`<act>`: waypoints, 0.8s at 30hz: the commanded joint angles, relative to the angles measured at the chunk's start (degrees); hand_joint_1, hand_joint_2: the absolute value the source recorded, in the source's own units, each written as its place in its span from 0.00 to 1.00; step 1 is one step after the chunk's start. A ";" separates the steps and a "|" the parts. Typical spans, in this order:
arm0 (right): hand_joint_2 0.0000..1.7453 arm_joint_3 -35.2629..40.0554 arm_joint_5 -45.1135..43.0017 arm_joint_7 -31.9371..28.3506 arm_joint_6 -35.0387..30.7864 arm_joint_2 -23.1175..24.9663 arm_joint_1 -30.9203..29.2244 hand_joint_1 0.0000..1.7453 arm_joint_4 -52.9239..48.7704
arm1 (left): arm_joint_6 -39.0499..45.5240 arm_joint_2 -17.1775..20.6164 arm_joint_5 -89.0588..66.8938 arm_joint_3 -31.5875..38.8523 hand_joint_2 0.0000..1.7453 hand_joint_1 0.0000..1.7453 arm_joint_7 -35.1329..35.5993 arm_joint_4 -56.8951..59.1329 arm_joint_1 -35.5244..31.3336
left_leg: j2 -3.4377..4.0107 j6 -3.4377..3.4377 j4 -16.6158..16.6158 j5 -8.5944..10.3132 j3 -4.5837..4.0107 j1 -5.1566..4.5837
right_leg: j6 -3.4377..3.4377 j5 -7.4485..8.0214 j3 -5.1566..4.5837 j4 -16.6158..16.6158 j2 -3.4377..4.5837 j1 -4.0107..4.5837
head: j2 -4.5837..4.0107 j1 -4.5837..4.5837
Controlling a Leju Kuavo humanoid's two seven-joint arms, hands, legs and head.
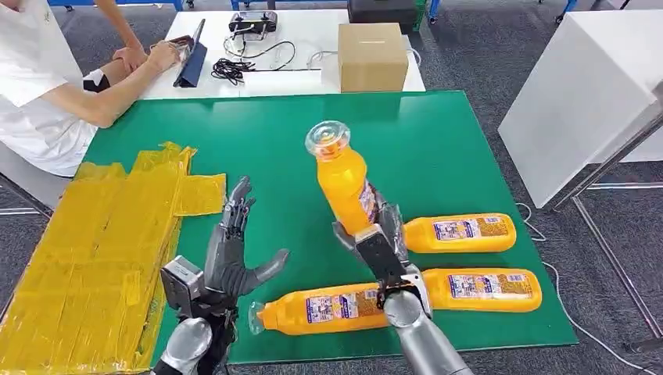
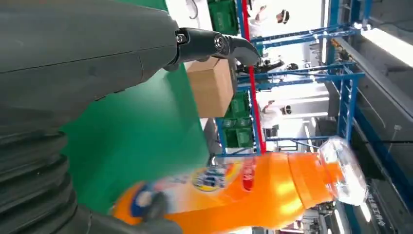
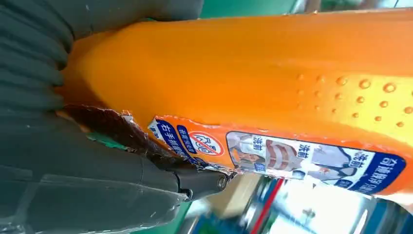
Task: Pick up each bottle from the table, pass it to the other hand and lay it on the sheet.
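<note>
Gripping an orange bottle (image 1: 345, 181) by its lower body, the robot's right hand (image 1: 381, 238) held it upright and slightly tilted above the green surface (image 1: 438, 148), clear cap (image 1: 327, 137) uppermost, a pose that appeared meant to leave the upper body free for the other hand to take. The left hand (image 1: 232, 254) waited just beside it, fingers (image 1: 237, 205) spread wide and holding nothing, palm turned toward the bottle. Three more orange bottles lay on their sides on the surface: one (image 1: 320, 308) below the right forearm, two (image 1: 460, 232) (image 1: 482, 288) to the right. All appeared full of orange liquid. The yellow sheet (image 1: 102, 250), creased and bare, lay at the left edge, likely the drop point. A cardboard box (image 1: 373, 56) stood closed on the white table (image 1: 313, 23) behind, where a seated person (image 1: 47, 86) leaned.
</note>
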 commanded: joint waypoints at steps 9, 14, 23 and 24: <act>1.00 14.50 7.61 -3.14 2.59 -0.35 -4.56 1.00 3.60 | -2.60 2.58 1.73 -3.71 1.00 0.00 0.81 3.40 -5.29 | 0.09 -0.01 -0.05 -0.04 0.15 -0.04 | 0.03 -0.03 0.12 -0.03 0.06 -0.04 | 0.00 0.00; 1.00 18.27 12.78 -3.37 0.08 -0.02 -5.06 1.00 3.40 | -3.04 2.52 2.22 -3.76 1.00 0.00 1.18 3.81 -5.85 | 0.08 0.00 -0.06 -0.02 0.09 -0.02 | 0.03 -0.01 0.07 -0.04 0.05 -0.02 | 0.00 0.00; 1.00 18.27 12.78 -3.37 0.08 -0.02 -5.06 1.00 3.40 | -3.04 2.52 2.22 -3.76 1.00 0.00 1.18 3.81 -5.85 | 0.05 0.00 -0.08 -0.06 0.22 -0.02 | 0.05 -0.05 0.23 -0.08 0.01 -0.03 | 0.00 0.00; 1.00 18.27 12.78 -3.37 0.08 -0.02 -5.06 1.00 3.40 | -3.04 2.52 2.22 -3.76 1.00 0.00 1.18 3.81 -5.85 | 0.03 0.00 -0.07 -0.03 0.14 -0.02 | 0.04 -0.03 0.15 -0.06 0.00 -0.03 | 0.00 0.00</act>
